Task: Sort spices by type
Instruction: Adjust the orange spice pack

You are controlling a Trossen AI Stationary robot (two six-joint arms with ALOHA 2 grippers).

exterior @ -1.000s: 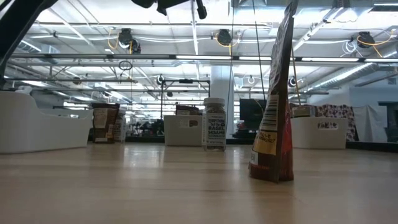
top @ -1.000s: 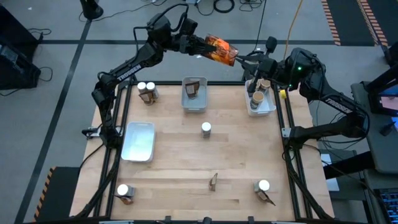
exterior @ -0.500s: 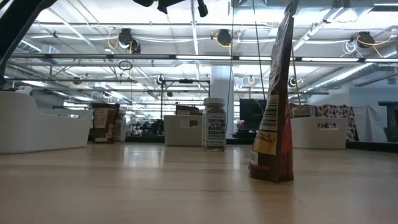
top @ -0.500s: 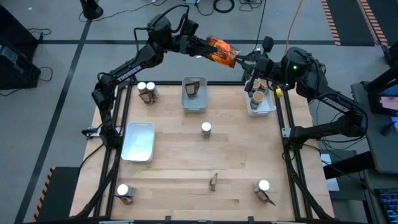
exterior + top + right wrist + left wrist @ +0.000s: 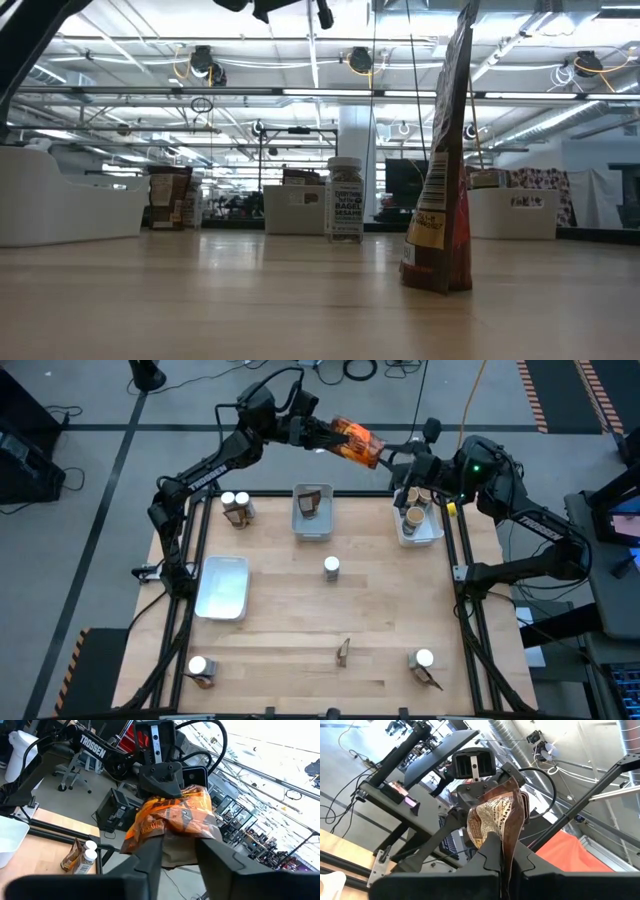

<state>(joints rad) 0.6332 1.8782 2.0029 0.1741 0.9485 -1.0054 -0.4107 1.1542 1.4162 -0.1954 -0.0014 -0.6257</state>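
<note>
The right end effector (image 5: 397, 457) is opening, straddling the packet (image 5: 355, 441) (left end effector (image 5: 322, 435) grips it).

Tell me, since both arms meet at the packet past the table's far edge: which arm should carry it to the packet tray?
Probably the left. Its gripper is shut on the orange packet and nearer the tray holding a packet. The right gripper's jaws straddle it, opening.

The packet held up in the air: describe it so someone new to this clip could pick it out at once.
Start at the far edge of the wooden table, above the gap between the middle tray and the right tray. There the left hand and the right hand meet around an orange and brown packet. It is the only spice off the table; every other packet stands on the wood or in a tray.
</note>
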